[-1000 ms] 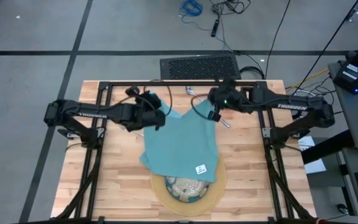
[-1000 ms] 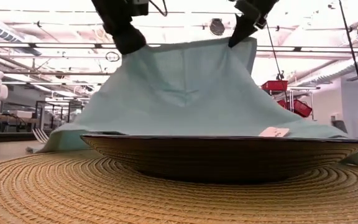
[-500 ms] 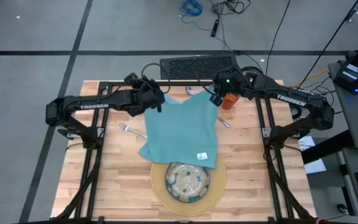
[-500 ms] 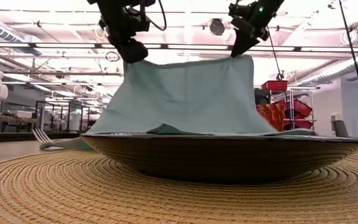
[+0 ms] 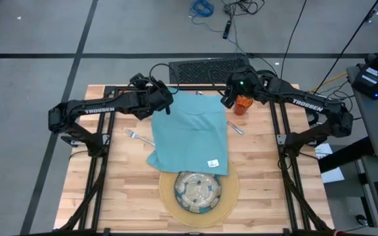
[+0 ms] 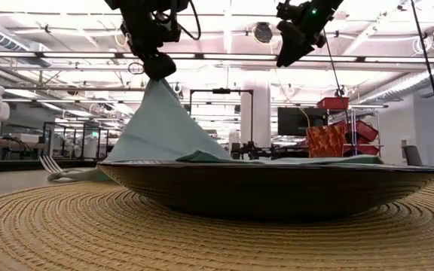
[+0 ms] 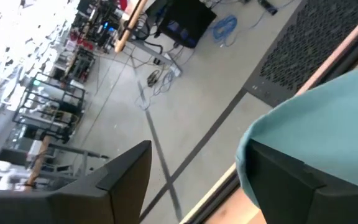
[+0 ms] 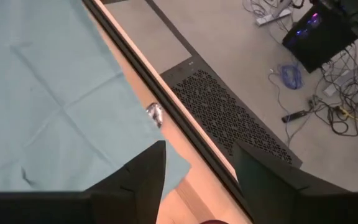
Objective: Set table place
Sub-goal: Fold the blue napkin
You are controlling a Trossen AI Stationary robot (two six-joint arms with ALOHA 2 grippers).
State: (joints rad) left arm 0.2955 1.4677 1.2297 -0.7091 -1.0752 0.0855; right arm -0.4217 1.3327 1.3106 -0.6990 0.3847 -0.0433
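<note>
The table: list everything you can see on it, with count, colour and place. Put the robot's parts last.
table: one, light wood, under everything
mat: one, tan, near edge
plate: one, patterned, on the mat
napkin: one, teal, mid-table, one corner raised at the left gripper
fork: one, silver, left of the napkin
cup: one, orange, far right
other cutlery: silver, right of the napkin, kind unclear
left gripper: dark, at the raised corner
right gripper: dark, open, beside the cup

1. "TROSSEN" is read in white letters on the left arm, along the link behind its gripper.
2. "TROSSEN" is likewise read on the right arm, along the link behind its gripper.
</note>
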